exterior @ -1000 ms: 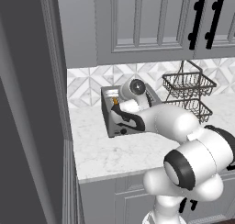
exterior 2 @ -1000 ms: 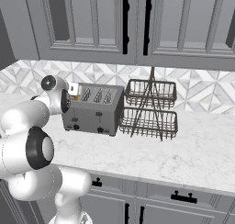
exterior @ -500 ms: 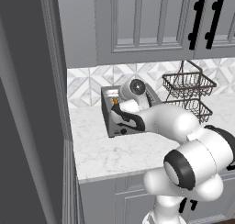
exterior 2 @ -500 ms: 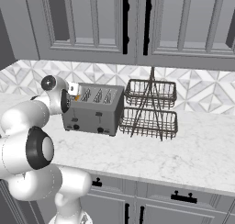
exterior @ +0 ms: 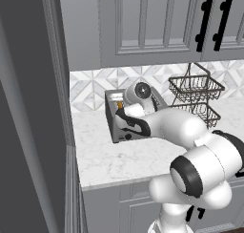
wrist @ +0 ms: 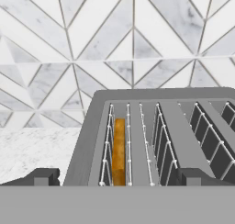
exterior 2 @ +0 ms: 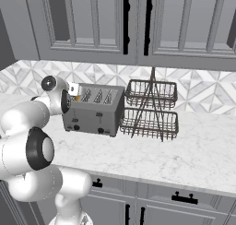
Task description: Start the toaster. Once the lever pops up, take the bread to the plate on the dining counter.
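Note:
The grey toaster (exterior 2: 94, 111) stands on the wall counter against the tiled backsplash. It is also in the left base view, toaster (exterior: 112, 116), half covered by my arm. The bread (wrist: 119, 152), an orange-tan slice, stands edge-on in the leftmost slot, sunk below the toaster's top (wrist: 160, 122). It appears as a small orange sliver, bread (exterior 2: 77, 98), near the toaster's left end. My gripper (wrist: 118, 178) is open, just above that end of the toaster, its fingertips (wrist: 43, 176) spread wide on either side of the bread's slot and holding nothing. The plate and the dining counter are out of view.
A two-tier wire basket rack (exterior 2: 150, 111) stands right beside the toaster on its right. Grey wall cabinets (exterior 2: 138, 21) hang above. A tall dark panel (exterior: 28, 112) closes the counter's left end. Bare marble counter (exterior 2: 184, 150) lies in front.

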